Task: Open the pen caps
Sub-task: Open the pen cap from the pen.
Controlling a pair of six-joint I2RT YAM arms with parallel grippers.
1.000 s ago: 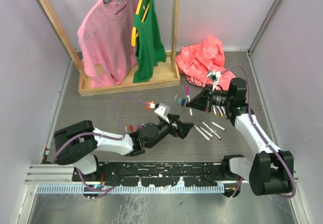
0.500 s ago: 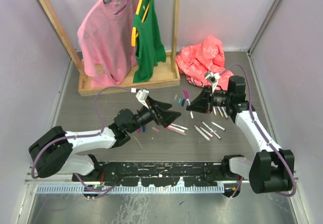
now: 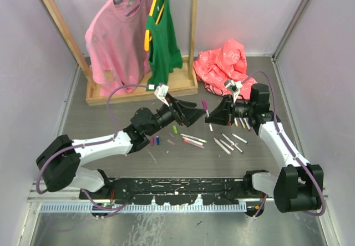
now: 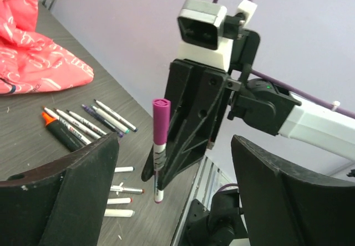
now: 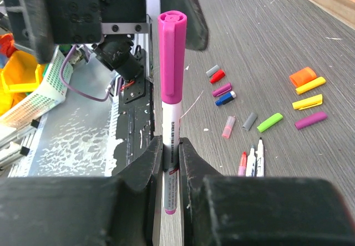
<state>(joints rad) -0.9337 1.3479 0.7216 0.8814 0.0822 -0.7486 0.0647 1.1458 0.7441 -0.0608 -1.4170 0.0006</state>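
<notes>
Two arms meeting over a grey counter (image 5: 288, 30), right end effector (image 5: 171, 158) clamped on the white barrel of an upright pen (image 5: 171, 127), magenta pen cap (image 5: 172, 57) on top, left end effector (image 3: 195, 114) spread wide, facing that cap close by, loose caps (image 5: 272, 122) scattered below

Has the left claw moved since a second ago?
Yes. The left claw has gone up the table, away from the front rail and nearer the wooden rack base.

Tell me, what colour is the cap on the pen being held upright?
Magenta: the cap tops a white pen. The right wrist view shows it best.
</notes>
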